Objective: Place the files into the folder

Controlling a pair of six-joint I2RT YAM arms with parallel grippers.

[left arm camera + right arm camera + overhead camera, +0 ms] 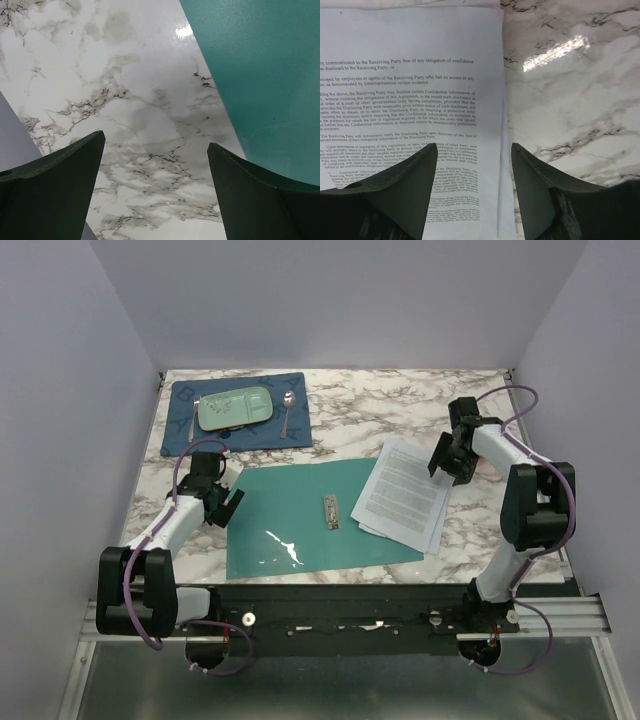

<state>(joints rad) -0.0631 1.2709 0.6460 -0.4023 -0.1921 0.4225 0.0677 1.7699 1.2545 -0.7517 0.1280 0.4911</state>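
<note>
The right gripper [452,458] hung over the far right margin of the files [403,496]. Its jaws stood partly apart and had hold of nothing. In the right wrist view the gripper [475,200] straddled the sheets' right edge, one finger above the printed files [410,100] and the other above bare marble table [570,100]. Whether the fingertips touched the paper could not be told. From there the stack ran away to the gripper's left. It was slightly fanned, and its long axis lay roughly from the far side toward the near side of the table, tipped a little off square. Beyond the stack, further left, lay the teal file folder [285,510], opened flat with its metal clip [332,512] near the middle. The nearest sheets appeared to overlap its right edge. So the target lay leftward of this gripper, across the short width of the paper, and I judged that the coming move would have to carry the sheets sideways over that edge. The right arm was plainly the nearer one to the files. The left gripper [225,502] was wide open and empty, just off the folder's left edge. Its own camera showed the left gripper [155,190] over marble table [125,100], with the folder [260,75] just to one side.
</note>
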